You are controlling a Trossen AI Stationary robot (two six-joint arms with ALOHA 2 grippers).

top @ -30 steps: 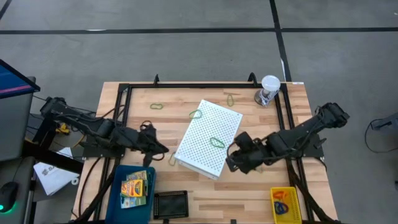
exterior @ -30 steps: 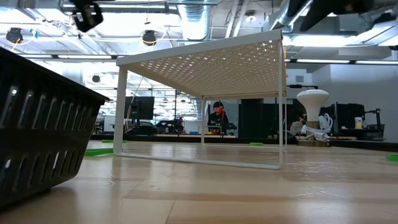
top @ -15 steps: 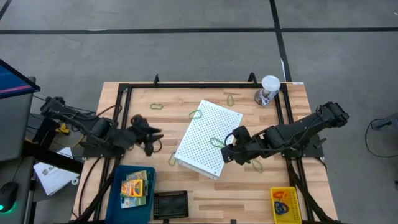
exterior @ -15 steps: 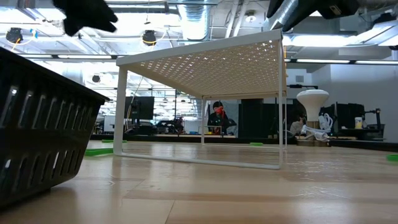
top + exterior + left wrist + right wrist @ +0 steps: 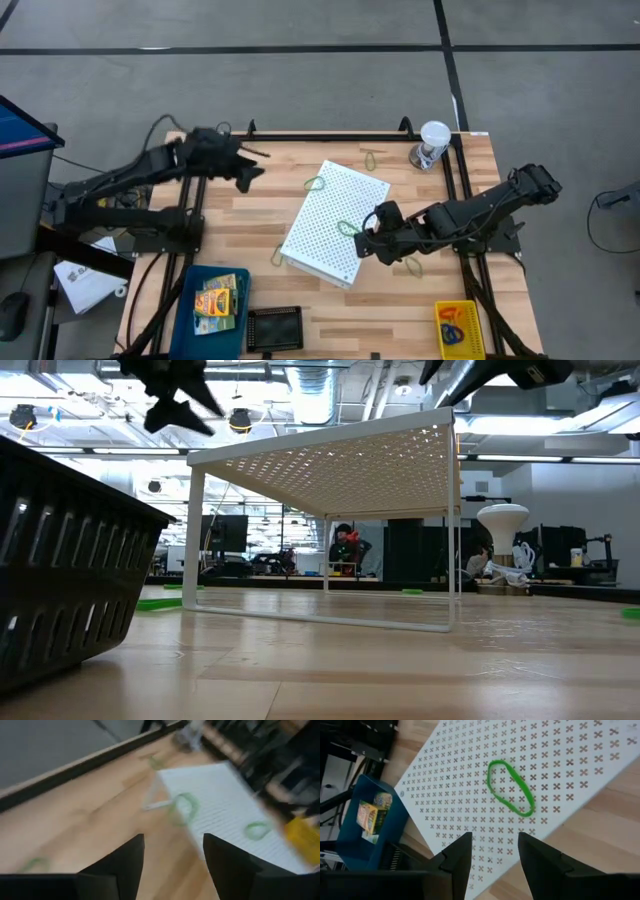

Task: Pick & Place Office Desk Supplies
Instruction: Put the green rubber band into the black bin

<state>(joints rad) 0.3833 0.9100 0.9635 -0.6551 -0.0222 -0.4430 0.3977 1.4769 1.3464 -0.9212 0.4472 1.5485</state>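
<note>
Rt pincer [image 5: 362, 240] wide, empty, over green band [image 5: 510, 788] on white box [image 5: 325, 235]. Next: drop, nip band. Lft pincer [image 5: 250, 165] apart, empty, at table's 11 o'clock.

Printed labels on the crayon boxes in the blue bin.

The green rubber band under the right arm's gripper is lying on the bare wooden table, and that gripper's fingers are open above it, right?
Not quite. The green rubber band lies on top of the white perforated shelf, not on the bare wood, as the right wrist view shows. The rest holds: the right gripper hangs above it with fingers open.
</note>
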